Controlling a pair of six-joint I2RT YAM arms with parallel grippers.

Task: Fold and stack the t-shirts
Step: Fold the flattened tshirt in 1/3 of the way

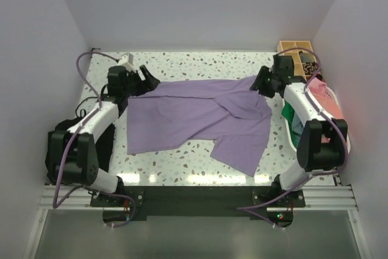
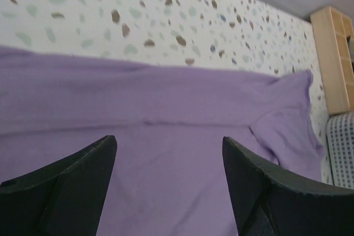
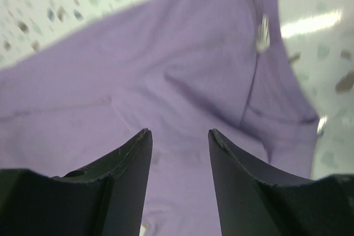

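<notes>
A lavender-purple t-shirt lies spread over the speckled table, one flap folded across its middle and a part reaching toward the near edge. My left gripper hovers at the shirt's far left corner. Its jaws stand wide apart with only flat purple cloth below them. My right gripper is at the far right corner, open above the same cloth, nothing pinched between its fingers. More t-shirts, green and salmon-pink, lie in a basket at the right.
A white basket stands at the table's right edge behind my right arm. A wooden compartment box sits in the far right corner, also the wooden box in the left wrist view. White walls close in on three sides.
</notes>
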